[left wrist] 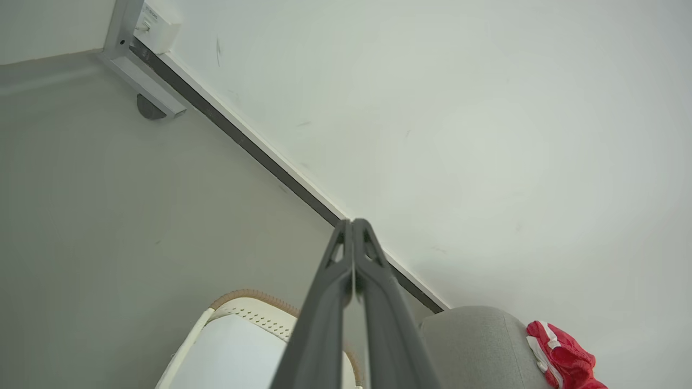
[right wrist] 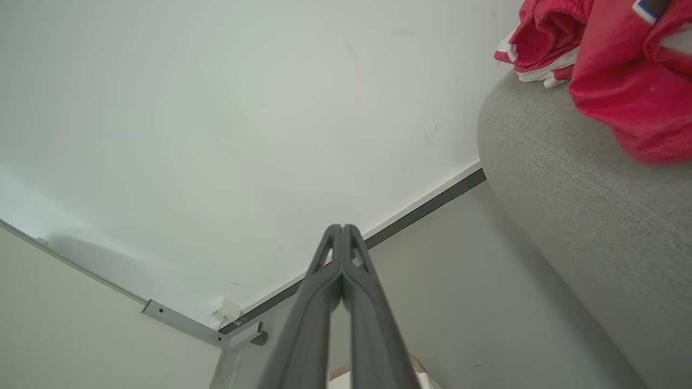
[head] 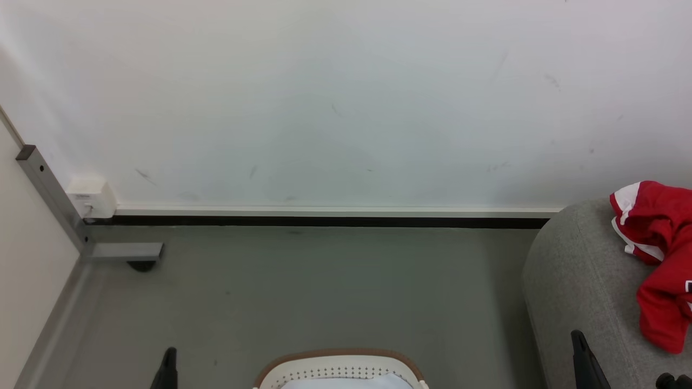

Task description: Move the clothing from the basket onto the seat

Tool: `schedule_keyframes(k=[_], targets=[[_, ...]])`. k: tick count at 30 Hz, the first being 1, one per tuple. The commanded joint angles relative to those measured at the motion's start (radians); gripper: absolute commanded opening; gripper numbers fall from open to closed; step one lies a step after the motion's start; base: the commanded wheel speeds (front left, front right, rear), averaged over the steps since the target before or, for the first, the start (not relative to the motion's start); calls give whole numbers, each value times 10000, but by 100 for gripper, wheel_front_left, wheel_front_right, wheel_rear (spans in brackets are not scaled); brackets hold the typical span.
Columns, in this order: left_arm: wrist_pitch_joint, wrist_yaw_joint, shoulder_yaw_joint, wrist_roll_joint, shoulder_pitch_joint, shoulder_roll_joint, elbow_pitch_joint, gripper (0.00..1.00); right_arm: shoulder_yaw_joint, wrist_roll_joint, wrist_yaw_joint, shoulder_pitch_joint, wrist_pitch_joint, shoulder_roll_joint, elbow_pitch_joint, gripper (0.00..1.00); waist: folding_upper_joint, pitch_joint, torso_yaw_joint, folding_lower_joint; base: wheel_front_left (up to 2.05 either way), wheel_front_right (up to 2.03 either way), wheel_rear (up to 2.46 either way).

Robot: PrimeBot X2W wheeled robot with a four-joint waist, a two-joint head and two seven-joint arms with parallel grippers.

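— Where's your jersey (right wrist: 621,81)?
— On the seat (right wrist: 584,216), up and right of your right gripper (right wrist: 342,227), whose fingers are together and empty.
— And your left gripper (left wrist: 352,222)?
— Together too; its wrist view shows pale cloth (left wrist: 238,351) in the basket (left wrist: 254,296), lower left.

Matt grey woven fabric seat (head: 578,281); perforated plastic basket (head: 338,368).

Crumpled sports jersey (head: 662,259): red, white stripe trim, white sleeve patch. Big rounded fabric seat (head: 573,281): plain grey, fine weave. Oval plastic laundry basket (head: 335,371): white wall with rows of small dot holes, brown braided-look rim. Plain cloth (head: 346,383) in it: pale white-blue. My left end effector (left wrist: 352,222) and right end effector (right wrist: 342,227): dark grey. Floor (head: 303,286) grey; wall (head: 346,97) white, faint dark scuffs.
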Motion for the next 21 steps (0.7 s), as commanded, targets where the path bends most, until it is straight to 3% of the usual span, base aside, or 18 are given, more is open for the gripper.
schedule_keyframes(k=[1,21], targets=[[85,-65,110,-366,-273,13,-87,0,-111,363,-5,-327,57,-88,-157,0,0,12,0,0,0,0,0],[728,-356,496,-2516,-739,-225,47,0,-549,2562,-8,-625,664,-123,-200,0,0,159,-10,0,0,0,0]])
